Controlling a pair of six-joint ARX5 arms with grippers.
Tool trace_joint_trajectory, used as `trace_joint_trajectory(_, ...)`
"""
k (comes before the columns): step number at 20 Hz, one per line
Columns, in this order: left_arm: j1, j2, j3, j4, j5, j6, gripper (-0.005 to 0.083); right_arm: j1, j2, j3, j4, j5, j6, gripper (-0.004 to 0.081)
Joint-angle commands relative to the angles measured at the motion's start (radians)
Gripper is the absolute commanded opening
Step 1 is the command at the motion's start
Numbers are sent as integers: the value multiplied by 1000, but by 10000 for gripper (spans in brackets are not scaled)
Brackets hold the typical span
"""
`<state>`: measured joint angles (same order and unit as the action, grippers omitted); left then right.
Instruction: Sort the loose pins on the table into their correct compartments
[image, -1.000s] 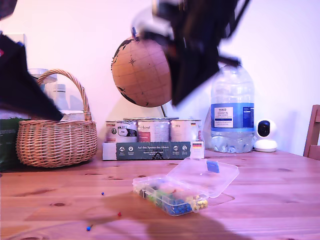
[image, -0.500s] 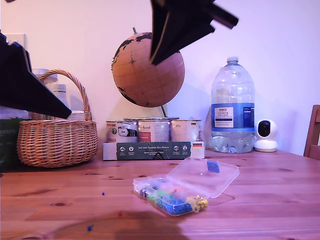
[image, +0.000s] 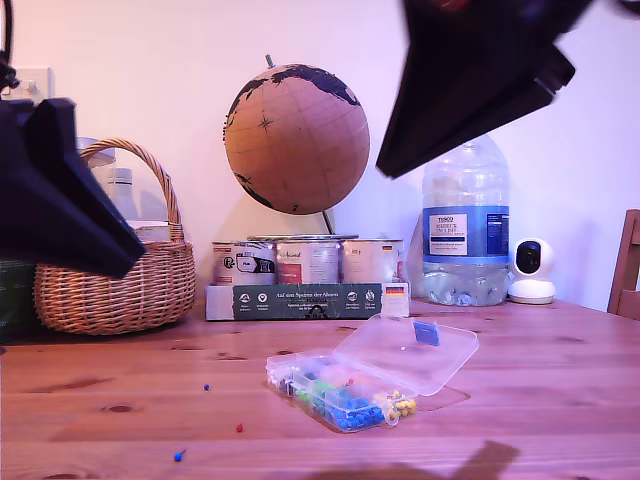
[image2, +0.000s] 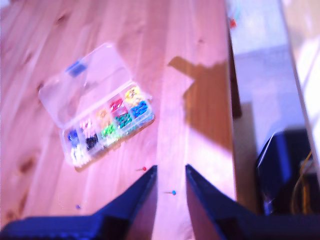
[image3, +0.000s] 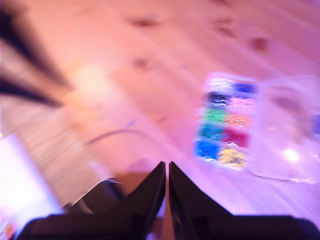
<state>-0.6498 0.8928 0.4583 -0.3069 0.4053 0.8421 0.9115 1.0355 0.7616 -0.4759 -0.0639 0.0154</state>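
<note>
A pin (image2: 173, 192) lies on the table (image2: 200, 75) just beyond the gap between my first gripper's (image2: 170, 182) fingers (image2: 142, 187), a second pin (image2: 144, 169) beside one fingertip, the box (image2: 107, 122) farther ahead of them.

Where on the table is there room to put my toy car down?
The table is bare wood on the exterior view's right, between the pin box and the chair. It is crowded along the wall: basket, cans, water bottle. Three loose pins dot the wood on that view's left.
</note>
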Motion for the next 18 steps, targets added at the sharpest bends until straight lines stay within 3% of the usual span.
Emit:
trace_joint_trajectory(1,-13,25,10,0,-19,31,167,4,-34,-52,-11,-35,-60,-13)
trace_joint_trajectory(4,-41,79,34,-33,-65,48,168,3,-89,-101,-70,-42,-196,-13)
trace_joint_trajectory(6,-60,121,79,-74,-136,-39,168,3,-99,-108,-140,-45,-207,-13)
trace_joint_trajectory(9,-81,220,207,-177,-179,-323,165,-1,-101,-108,-198,-47,-207,-13)
trace_joint_trajectory(13,-98,374,377,-299,-174,-810,163,-13,-132,-138,-137,-58,-225,-13)
trace_joint_trajectory(18,-113,495,492,-353,-185,-1209,163,-51,-309,-241,-67,-55,-223,-13)
